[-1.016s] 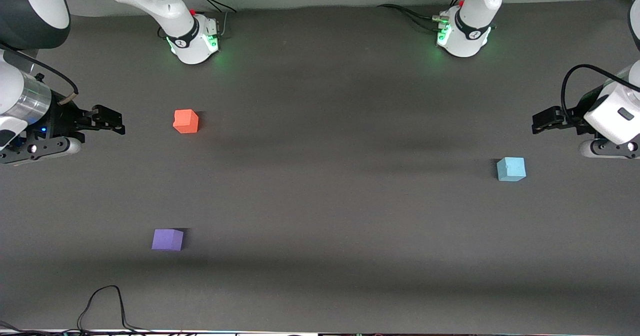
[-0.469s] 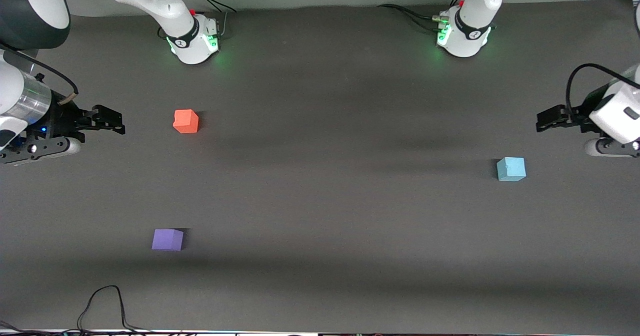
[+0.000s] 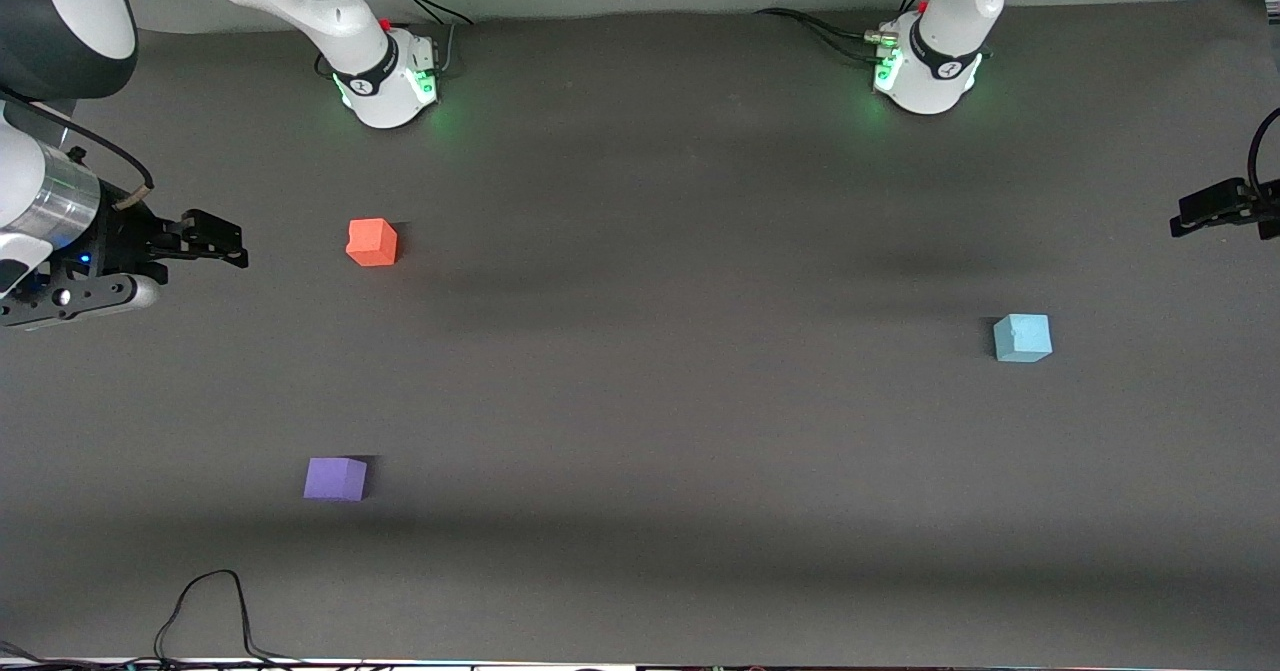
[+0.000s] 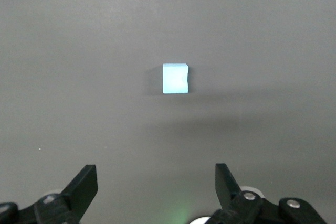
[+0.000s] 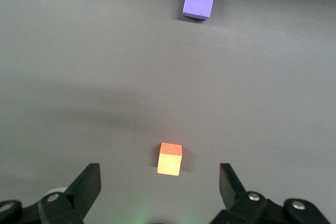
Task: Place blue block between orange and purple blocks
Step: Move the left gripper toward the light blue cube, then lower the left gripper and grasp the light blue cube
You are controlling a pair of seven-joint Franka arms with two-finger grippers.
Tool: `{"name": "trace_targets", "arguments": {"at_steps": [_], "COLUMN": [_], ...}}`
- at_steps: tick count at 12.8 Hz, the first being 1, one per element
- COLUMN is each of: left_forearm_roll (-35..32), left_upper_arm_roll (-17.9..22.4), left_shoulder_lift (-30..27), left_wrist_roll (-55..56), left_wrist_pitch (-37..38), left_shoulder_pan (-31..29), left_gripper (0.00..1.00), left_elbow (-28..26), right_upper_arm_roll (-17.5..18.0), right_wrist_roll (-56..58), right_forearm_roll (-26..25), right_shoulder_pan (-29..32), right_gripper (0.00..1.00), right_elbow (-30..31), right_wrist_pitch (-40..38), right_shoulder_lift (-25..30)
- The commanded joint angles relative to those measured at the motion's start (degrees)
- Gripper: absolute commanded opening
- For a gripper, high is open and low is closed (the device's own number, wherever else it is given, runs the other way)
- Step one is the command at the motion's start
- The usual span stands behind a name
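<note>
Left end effector (image 4: pixel 155 184): fingers spread wide, nothing between them; up in the air at the bench edge on the left arm's end, blue block centred in its wrist view, so it looks lined up for a pick, not yet down on it.
Right end effector (image 3: pixel 205 241): also spread and empty, hanging over the bench edge at the right arm's end, near the orange block; this arm waits.
Blue block (image 3: pixel 1022 338): flat on the bench (image 3: pixel 660 401) toward the left arm's end, well apart from the other two, untouched.
Orange block (image 3: pixel 372 242): toward the right arm's end, farther from the front camera than the purple one.
Purple block (image 3: pixel 335 479): same end, nearer the front edge of the bench.
Gap: open bench between orange and purple, apparently wide enough for the blue block; probably left open as the drop spot.
Task stage: judged as start, pick not begun.
Count: three blocks, one of each colour; two arms, two end effectors.
Extra: black cable (image 3: pixel 205 611) looping at the front edge, right arm's corner.
</note>
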State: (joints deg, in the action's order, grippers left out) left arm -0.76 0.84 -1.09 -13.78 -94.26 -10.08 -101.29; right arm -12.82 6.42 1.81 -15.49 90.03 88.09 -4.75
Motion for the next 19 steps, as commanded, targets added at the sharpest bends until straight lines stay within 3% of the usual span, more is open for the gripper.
{"name": "trace_targets", "arguments": {"at_steps": [1, 5, 7, 12, 16, 19], "left_forearm_roll": [-0.7, -0.7, -0.7, -0.8, -0.7, -0.7], "left_upper_arm_roll": [-0.6, -0.8, -0.8, -0.9, -0.9, -0.9], "left_shoulder_lift": [-5.7, -4.1, 0.0, 12.5, 18.7, 19.6], "left_wrist_roll": [-0.3, -0.4, -0.6, -0.6, -0.6, -0.7], "left_wrist_pitch": [-10.0, -28.6, -37.3, -53.5, -61.3, -61.9], "left_shoulder_pan": [0.7, 1.3, 1.3, 2.0, 2.6, 2.4], "left_gripper": [1.0, 1.0, 1.0, 1.0, 1.0, 1.0], "left_elbow": [-12.7, -26.3, -29.8, -31.4, -32.6, -32.5], "right_upper_arm_roll": [-0.5, -0.5, -0.6, -0.6, -0.6, -0.6], "right_wrist_roll": [-1.0, -1.0, -1.0, -0.8, -0.8, -0.7], "right_forearm_roll": [0.1, 0.1, 0.1, 0.1, 0.1, 0.1], "right_shoulder_pan": [-0.6, -0.5, -0.3, -0.3, -0.3, -0.2], "right_gripper": [1.0, 1.0, 1.0, 1.0, 1.0, 1.0], "right_elbow": [0.8, 0.9, 0.9, 1.0, 1.4, 1.3], "right_wrist_pitch": [-0.4, -0.4, -0.1, 0.3, 0.4, 0.7], "right_shoulder_lift": [1.0, 1.0, 1.0, 0.6, 0.4, 0.3]}}
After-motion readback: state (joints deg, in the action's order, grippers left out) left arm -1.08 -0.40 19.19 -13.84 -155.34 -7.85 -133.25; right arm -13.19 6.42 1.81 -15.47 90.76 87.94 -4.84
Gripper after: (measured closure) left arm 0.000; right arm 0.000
